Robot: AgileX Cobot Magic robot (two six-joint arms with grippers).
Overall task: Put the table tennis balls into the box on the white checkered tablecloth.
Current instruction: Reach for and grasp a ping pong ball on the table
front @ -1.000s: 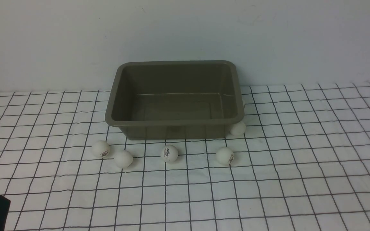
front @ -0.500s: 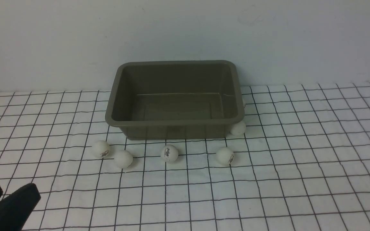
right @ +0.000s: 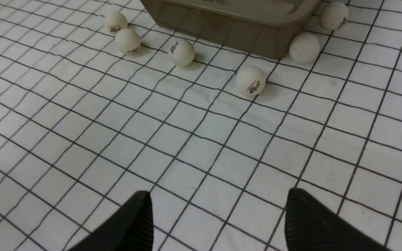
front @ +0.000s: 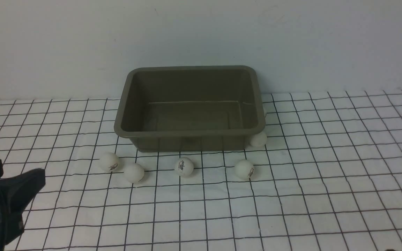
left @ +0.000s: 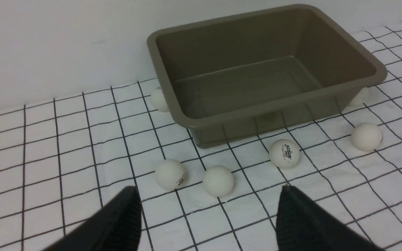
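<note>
Just ahead of the left fingers (left: 120,219), spread wide and holding nothing: two table tennis balls (left: 170,174) side by side on the white checkered tablecloth (left: 82,146), the box (left: 274,103) beyond them. Farther ahead of the right fingers (right: 131,223), likewise apart and unloaded: four balls in a row, two more beside the box's corner.

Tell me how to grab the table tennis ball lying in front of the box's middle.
Pinch the middle table tennis ball across its widest girth, coming straight down from above. It is a sphere resting free on the checkered tablecloth, apart from the box.
</note>
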